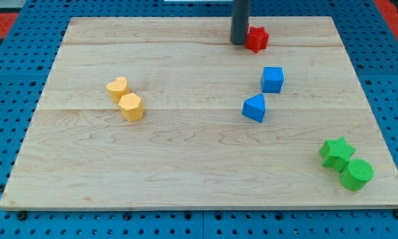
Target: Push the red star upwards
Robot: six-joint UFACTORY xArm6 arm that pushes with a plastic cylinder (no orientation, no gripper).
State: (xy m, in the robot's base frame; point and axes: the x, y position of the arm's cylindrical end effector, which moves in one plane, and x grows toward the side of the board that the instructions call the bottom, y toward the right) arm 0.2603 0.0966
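My tip (238, 43), the lower end of a straight dark rod that drops in from the view's top, rests on the wooden board (185, 159) near its top edge, touching or all but touching the left side of the red star (256, 39). The rod carries no jaws, so there is nothing to open or clamp; it simply stands against the block.

The red star is a small, bright red piece with stubby points, its left points partly hidden behind the rod. It sits close to the board's top edge, right of centre.

Below it, well apart, a blue cube (272, 79) lies on the board, and just below and left of that a blue triangular block (254, 107), the two near each other but not touching. Far toward the view's left, a yellow heart-like block (117, 88) touches a yellow hexagonal block (131, 106). In the bottom right corner, a green star (336, 152) presses against a green cylinder (355, 174). The board lies on a blue pegboard surface (12, 73).
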